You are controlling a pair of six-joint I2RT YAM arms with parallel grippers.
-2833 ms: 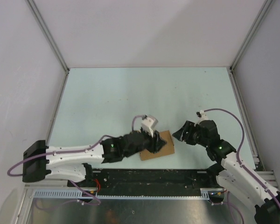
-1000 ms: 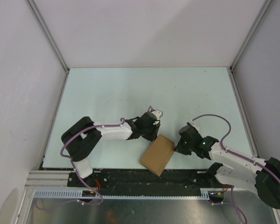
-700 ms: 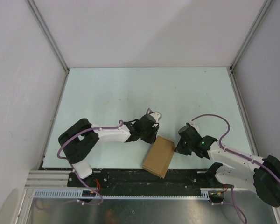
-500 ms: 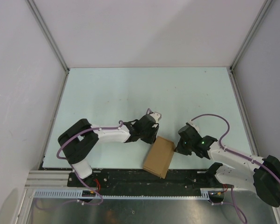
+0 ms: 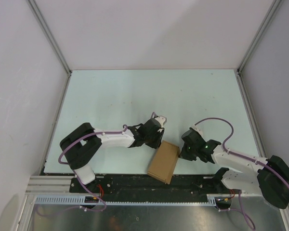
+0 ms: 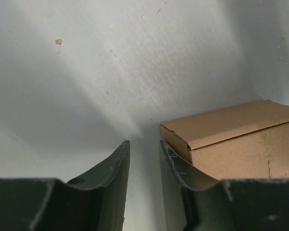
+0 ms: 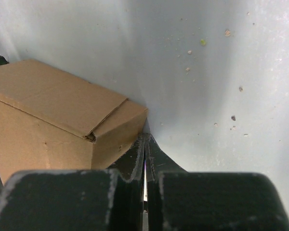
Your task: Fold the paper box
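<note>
Pale green bench [image 5: 135, 96], white walls [image 5: 149, 33] on three sides. The paper box [image 5: 164, 161] sits at the bench's near edge, approx. mid-way along it and turned at an angle. Its near corner hangs out past the edge over the black rail [image 5: 130, 183]. It looks already closed up into a small rect. box. The lid flap seam shows in both wrist views, w/ a small gap at the corner where the flap meets the side.

My left gripper [image 5: 157, 139] is low at the box's far-left corner, part open: narrow gap btw the fingers, nothing in it. The box is just beside the outer face of one finger, touching or nearly, can't tell which. My right gripper [image 5: 184, 151] is fully closed and empty, tips down near the bench surface right at the box's right side, seemingly in contact w/ its lower edge.

Risks, as I judge them:
- Neither gripper holds the box, so any push from the far side slides it further over the near edge and it tips onto the rail.
- The card is thin, so a hard poke w/ my closed right tips could dent the wall or pop the flap open.
- An uneven push from the two sides would prob. just spin the box, not square it.
</note>
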